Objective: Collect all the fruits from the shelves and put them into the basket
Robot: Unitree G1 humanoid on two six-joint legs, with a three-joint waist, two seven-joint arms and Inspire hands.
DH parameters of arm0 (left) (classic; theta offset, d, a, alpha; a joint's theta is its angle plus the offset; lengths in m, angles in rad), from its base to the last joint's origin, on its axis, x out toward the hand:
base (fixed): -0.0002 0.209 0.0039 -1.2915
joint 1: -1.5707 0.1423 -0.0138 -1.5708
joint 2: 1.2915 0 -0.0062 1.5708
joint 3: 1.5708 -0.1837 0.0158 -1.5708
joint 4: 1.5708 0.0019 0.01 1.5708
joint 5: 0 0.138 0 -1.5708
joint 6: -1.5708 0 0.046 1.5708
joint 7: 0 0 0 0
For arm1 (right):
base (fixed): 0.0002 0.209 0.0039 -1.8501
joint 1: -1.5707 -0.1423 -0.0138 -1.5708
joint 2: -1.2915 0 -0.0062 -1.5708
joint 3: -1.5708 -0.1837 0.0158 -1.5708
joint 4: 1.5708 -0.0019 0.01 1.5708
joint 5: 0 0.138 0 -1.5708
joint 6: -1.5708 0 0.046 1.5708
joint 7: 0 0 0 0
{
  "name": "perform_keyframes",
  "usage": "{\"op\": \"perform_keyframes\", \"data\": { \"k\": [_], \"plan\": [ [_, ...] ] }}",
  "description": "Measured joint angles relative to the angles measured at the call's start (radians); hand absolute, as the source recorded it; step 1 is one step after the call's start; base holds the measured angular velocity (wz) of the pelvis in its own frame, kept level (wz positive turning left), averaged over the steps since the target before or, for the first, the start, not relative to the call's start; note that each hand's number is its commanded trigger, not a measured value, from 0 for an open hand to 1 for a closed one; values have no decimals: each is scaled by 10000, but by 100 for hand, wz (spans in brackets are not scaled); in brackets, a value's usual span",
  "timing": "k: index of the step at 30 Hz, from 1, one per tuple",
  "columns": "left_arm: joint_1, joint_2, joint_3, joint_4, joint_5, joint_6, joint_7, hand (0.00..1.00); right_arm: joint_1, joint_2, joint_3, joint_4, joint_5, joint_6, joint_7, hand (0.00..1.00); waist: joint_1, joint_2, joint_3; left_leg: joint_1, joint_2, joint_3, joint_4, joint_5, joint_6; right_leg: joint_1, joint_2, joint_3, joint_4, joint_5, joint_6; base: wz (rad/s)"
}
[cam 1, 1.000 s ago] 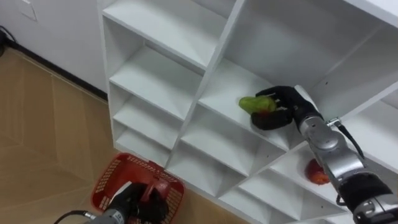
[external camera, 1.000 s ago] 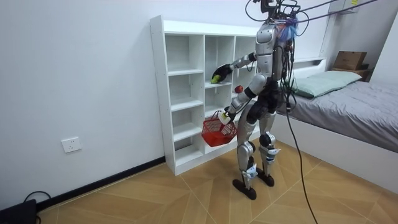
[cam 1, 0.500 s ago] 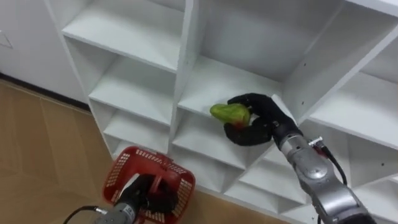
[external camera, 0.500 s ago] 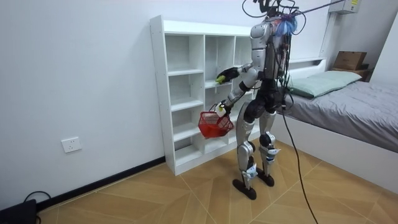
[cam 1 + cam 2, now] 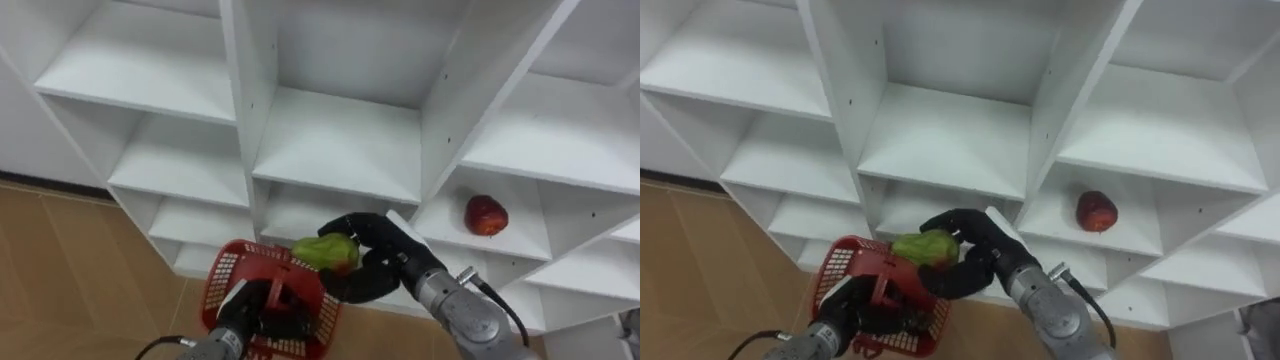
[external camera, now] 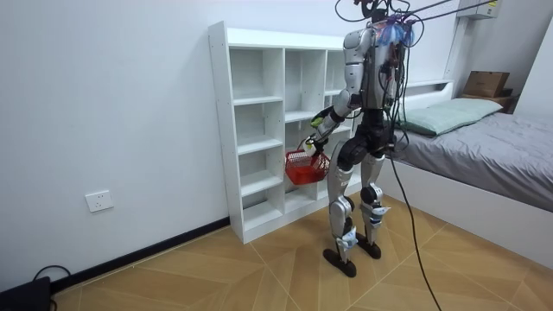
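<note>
Transfer step in hand: right hand [image 5: 385, 272] fingers clamped on green fruit [image 5: 325, 252], just above red basket [image 5: 222, 275] gripped by left hand [image 5: 262, 306]. Next, probably: lower, release. Red fruit [image 5: 486, 215] uncollected on closet shelf [image 5: 520, 235].

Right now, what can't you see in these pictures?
- Inside the red basket, eye views: the left hand holding it covers the middle, so what lies in it is unclear.
- Back of the green fruit: the right hand curls round it.
- Red fruit on the shelf: too small to name its kind.
- Room view: both hands too small to read.
</note>
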Motion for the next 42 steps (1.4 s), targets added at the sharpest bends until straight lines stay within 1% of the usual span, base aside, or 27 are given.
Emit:
{"op": "perform_keyframes", "data": {
  "k": [1, 6, 11, 13, 15, 18, 22, 33, 37, 42],
  "plan": [
    [-9, -6, 4, 39, -147, -2, 13, 100, 37, -1, 0, 8, -90, 4, 33, 100, -4, 67, -1, 6, 29, 45, 2, 0, 0, -15, -1, 44, 11, 7, -10, -18],
    [-8, 4, -96, 36, -281, -2, 261, 100, 262, 20, 0, 167, -91, 13, 30, 100, -62, 184, 6, -90, 94, 260, 22, 3, -11, -256, 0, 177, 174, 11, -30, -12],
    [-9, -2, -102, 30, -283, -68, 350, 100, 392, 61, -17, 475, -905, 20, 48, 100, -89, 163, 2, -182, 94, 532, 30, 2, -5, -559, 3, 457, 327, 4, -46, -18],
    [-14, 53, -101, 31, -280, -194, 355, 100, 420, 67, 55, 488, -1149, 20, 47, 100, -141, 121, 1, -187, 86, 584, 11, 4, 2, -610, 3, 509, 336, 0, -49, -9],
    [-11, 102, -103, 32, -280, -238, 361, 100, 427, 124, 107, 632, -1182, 16, 42, 100, -185, 49, -13, -178, 91, 597, 37, 5, 3, -625, 3, 536, 333, 0, -49, -4],
    [-9, 124, -114, 32, -290, -244, 382, 100, 425, 337, 97, 1219, -1178, 15, 12, 100, -207, -41, -28, -179, 93, 596, 34, 5, 3, -642, 5, 611, 329, 0, -50, 0],
    [6, 124, -168, 123, -285, -244, 399, 100, 422, 455, 94, 1573, -1162, 22, -60, 100, -218, -44, -26, -185, 95, 598, 17, 2, 9, -667, 8, 661, 324, -2, -47, -2],
    [-9, 135, -158, 242, -288, -249, 596, 100, 322, 401, 73, 2184, -1143, 12, -358, 100, -222, -25, -15, -190, 95, 585, 9, 1, 8, -681, 10, 613, 312, -3, -49, 0],
    [-14, 113, -92, 240, -278, -305, 576, 100, 326, 413, -53, 2186, -1206, 12, -379, 100, -220, 16, 12, -195, 97, 590, 4, 1, 8, -708, 5, 605, 333, -8, -53, 0],
    [-13, 108, -67, 235, -277, -305, 381, 100, 331, 419, -138, 2184, -1260, 12, -491, 100, -240, 24, 12, -237, 94, 594, 12, 1, 7, -734, -1, 603, 338, -13, -56, 0]
  ]
}}
